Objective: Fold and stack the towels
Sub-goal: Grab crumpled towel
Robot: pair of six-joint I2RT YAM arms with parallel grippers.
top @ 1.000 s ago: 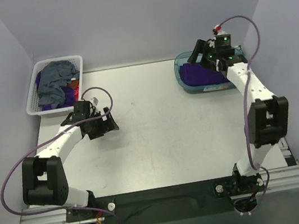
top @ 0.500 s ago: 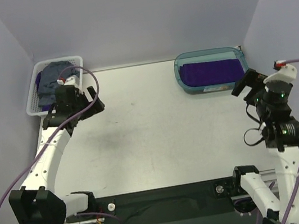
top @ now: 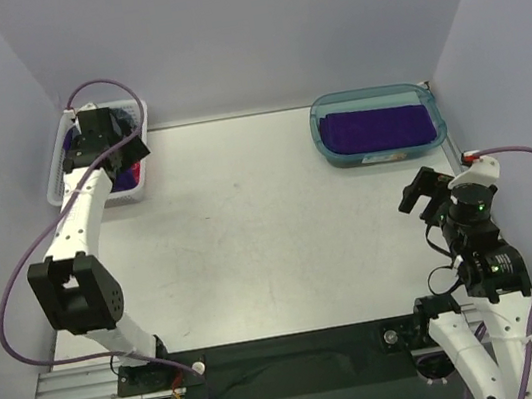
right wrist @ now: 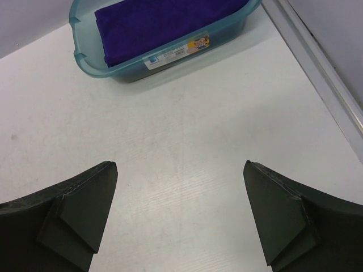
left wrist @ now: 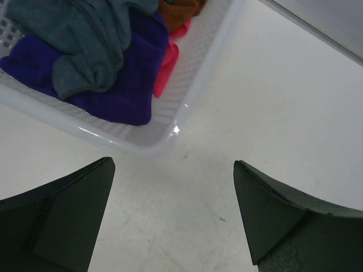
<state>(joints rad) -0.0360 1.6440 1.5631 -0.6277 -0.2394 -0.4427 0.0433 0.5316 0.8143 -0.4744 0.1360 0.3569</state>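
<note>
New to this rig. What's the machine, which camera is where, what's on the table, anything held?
These are two small robot arms bolted at the near edge of a white table, each ending in a two-finger gripper. The wide picture looks down from above and behind them. The other two come from cameras on the wrists, so the dark wedges at the bottom are that gripper's own fingers. The left gripper hangs open near the corner of a white lattice basket holding a crumpled grey towel, a crumpled purple towel, a pink towel and a rust-brown towel. The right gripper is open above the table, short of a teal tub with a folded purple towel inside. Neither holds anything.
</note>
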